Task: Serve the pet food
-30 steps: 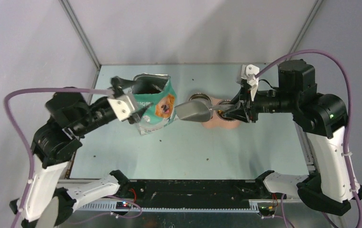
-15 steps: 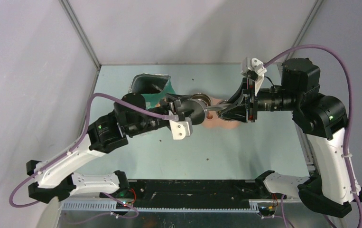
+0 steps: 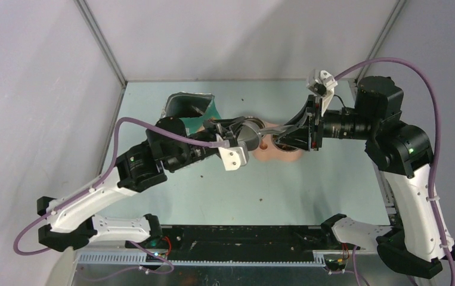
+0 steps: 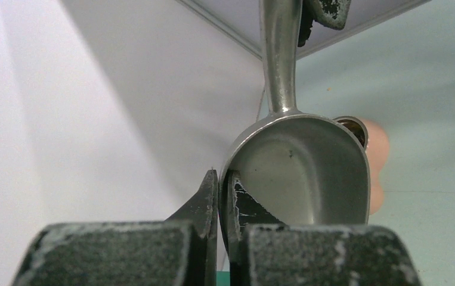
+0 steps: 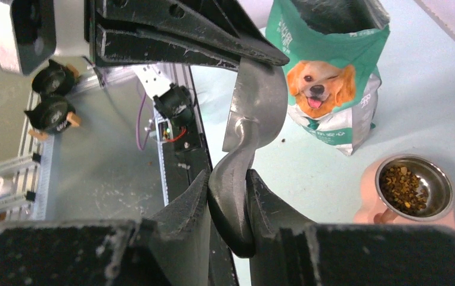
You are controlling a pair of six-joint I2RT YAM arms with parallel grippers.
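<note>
The grey metal scoop (image 4: 302, 173) hangs empty above the table between both arms. My left gripper (image 4: 220, 176) is shut on the scoop's left rim, one finger inside the bowl and one outside. My right gripper (image 5: 228, 176) is shut on the scoop's handle (image 5: 232, 208). The pet food (image 5: 406, 187) lies as brown kibble in a steel bowl (image 5: 439, 179) set in a pink stand (image 3: 272, 154). From above, the left gripper (image 3: 237, 132) and right gripper (image 3: 285, 136) meet over that stand. The teal dog-print bag (image 5: 326, 77) stands open behind the left arm.
A few stray kibble pieces (image 3: 201, 177) lie on the pale green table (image 3: 308, 190). The bag (image 3: 184, 106) stands at the back left near the wall. The black base rail (image 3: 243, 238) runs along the near edge.
The left arm swung from the bag over to the scoop and its jaws closed on the rim. The right gripper kept hold of the handle and turned the scoop slightly.
</note>
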